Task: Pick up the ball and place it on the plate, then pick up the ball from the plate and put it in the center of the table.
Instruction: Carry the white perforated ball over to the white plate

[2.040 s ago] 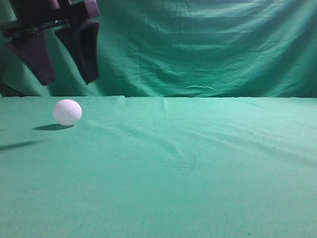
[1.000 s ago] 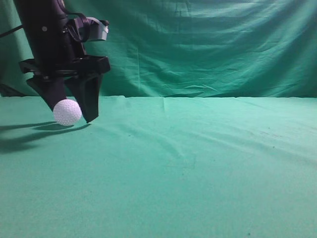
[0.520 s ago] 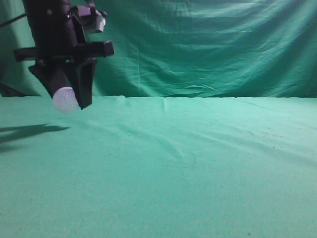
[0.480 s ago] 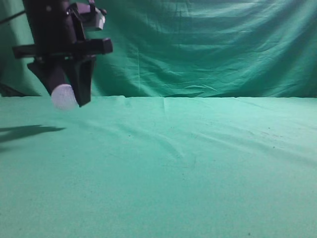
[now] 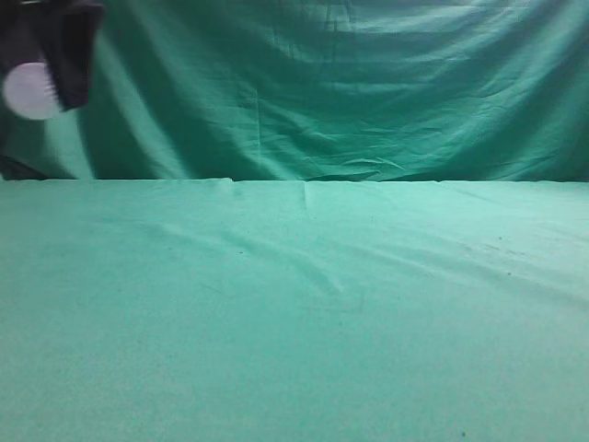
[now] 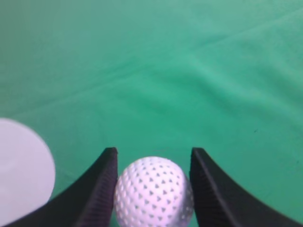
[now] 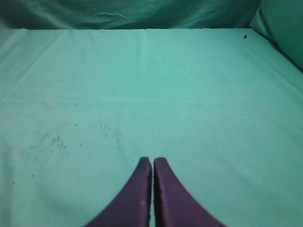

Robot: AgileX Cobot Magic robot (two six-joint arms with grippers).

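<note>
Draped green cloth backdrop [image 5: 368, 92], creased, shadowed

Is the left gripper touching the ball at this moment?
Touching. In the left wrist view the left gripper has both fingers pressed against the ball, with no gap showing on either side.

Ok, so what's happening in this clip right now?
The left gripper holds the small white dimpled golf ball between its two black fingers, lifted well clear of the green cloth-covered table; in the exterior view the ball sits high at the upper left. A flat white round plate shows at the left edge of the left wrist view, below and beside the ball. The right gripper hangs shut and empty over bare cloth.
</note>
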